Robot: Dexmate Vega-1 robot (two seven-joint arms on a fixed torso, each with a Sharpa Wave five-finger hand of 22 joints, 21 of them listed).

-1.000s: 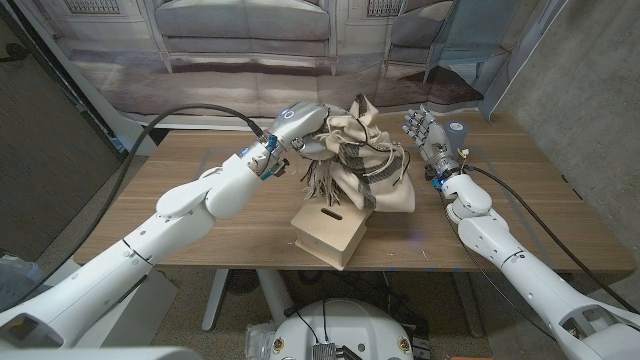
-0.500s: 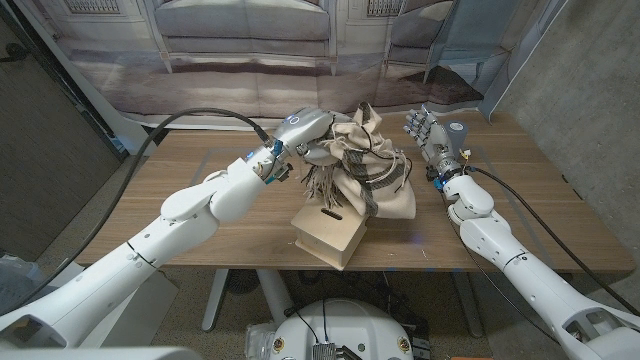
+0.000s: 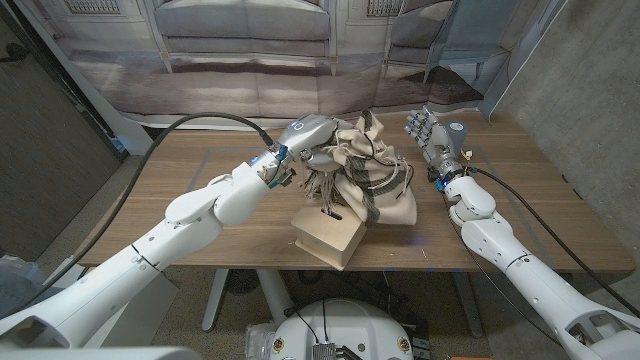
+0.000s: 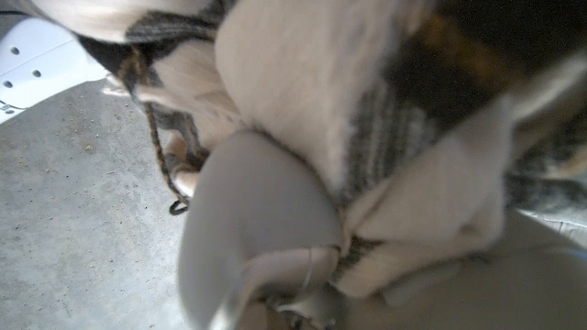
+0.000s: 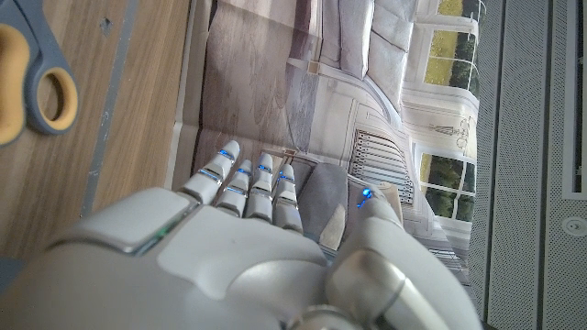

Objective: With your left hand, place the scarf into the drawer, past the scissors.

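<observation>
Left hand: the left hand sits over the table's middle, its fingers clamped on a bunch of the scarf at the cloth's 10 o'clock corner.
Scarf: cream cloth with dark plaid stripes and a fringe, heaped in a tall pile at the table's centre; from the left hand the bulk of it lies toward 4 o'clock, touching the fingers.
Scarf, close up: in the left wrist view the scarf crowds right against the left hand, with cream folds and grey stripes pressed on the hand's back and fringe threads hanging beside it.
Drawer: the wooden drawer stands at 6 o'clock of the scarf pile, the slot in its top near the scarf; the cloth lies over its far end and the fringe hangs onto its top.
Scissors: in the right wrist view the scissors, with blue and yellow handles, lie on the wood near the right hand.
Right hand: the right hand stands at 3 o'clock of the scarf, apart from it, palm upright, fingers spread and pointing up, holding nothing.
Table: a wooden table carries everything.
</observation>
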